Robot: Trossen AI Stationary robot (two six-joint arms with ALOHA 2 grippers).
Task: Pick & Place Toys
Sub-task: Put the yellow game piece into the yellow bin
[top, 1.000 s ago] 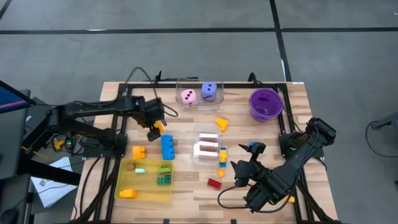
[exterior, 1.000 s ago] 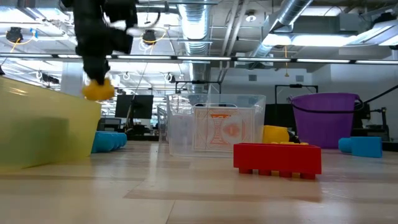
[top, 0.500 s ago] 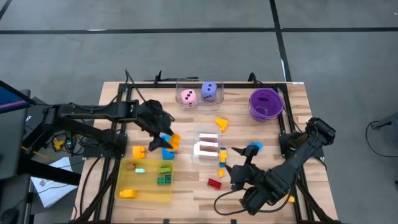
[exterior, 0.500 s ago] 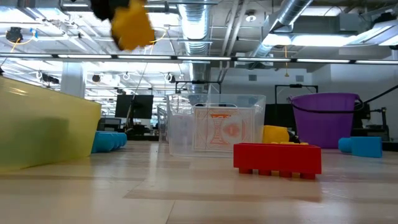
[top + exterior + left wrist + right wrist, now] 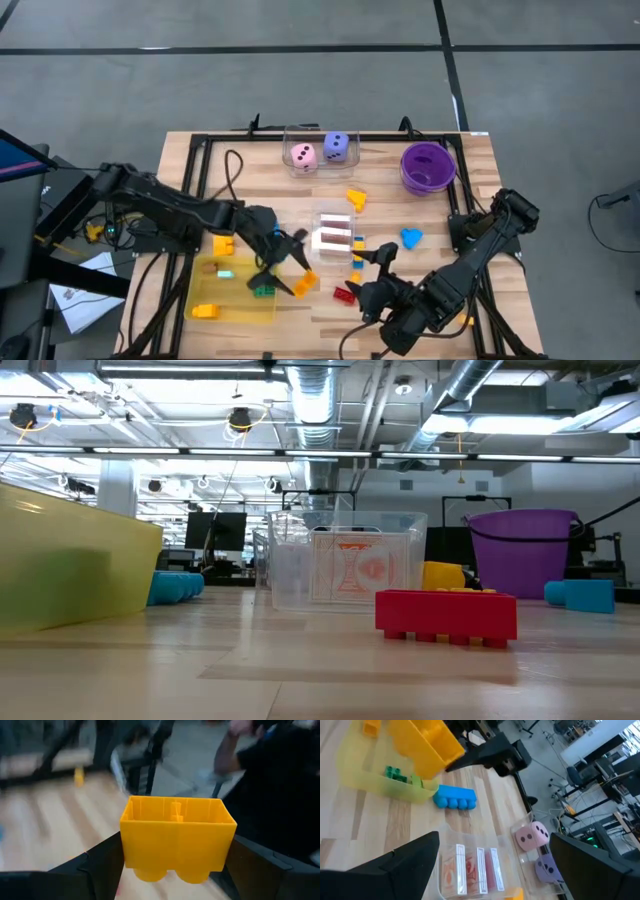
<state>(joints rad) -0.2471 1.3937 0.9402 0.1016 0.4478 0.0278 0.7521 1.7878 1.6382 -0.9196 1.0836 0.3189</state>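
Table [image 5: 480, 190]: wooden top carrying both arms, boxes and scattered toys.
Yellow tray [image 5: 215, 300]: at 7 o'clock on the table; 1 orange piece and green bricks [image 5: 264, 290] lie inside.
Purple bowl [image 5: 427, 166]: at 2 o'clock.
Left gripper [image 5: 290, 268]: at 6 o'clock, just beside the tray's right edge, fingers clamped on the orange brick [image 5: 177, 840], held above the tabletop.
Right gripper [image 5: 372, 275]: at 5 o'clock, fingers spread wide, gripping nothing, near the red brick [image 5: 446, 615].
Card box [image 5: 334, 237]: clear, at centre, holding playing cards [image 5: 476, 870].
Dice [image 5: 303, 156]: 1 pink and 1 purple in a clear box at 12 o'clock.
Blue brick [image 5: 454, 798]: beside the tray.
Blue piece [image 5: 411, 239]: at 3 o'clock of the card box.
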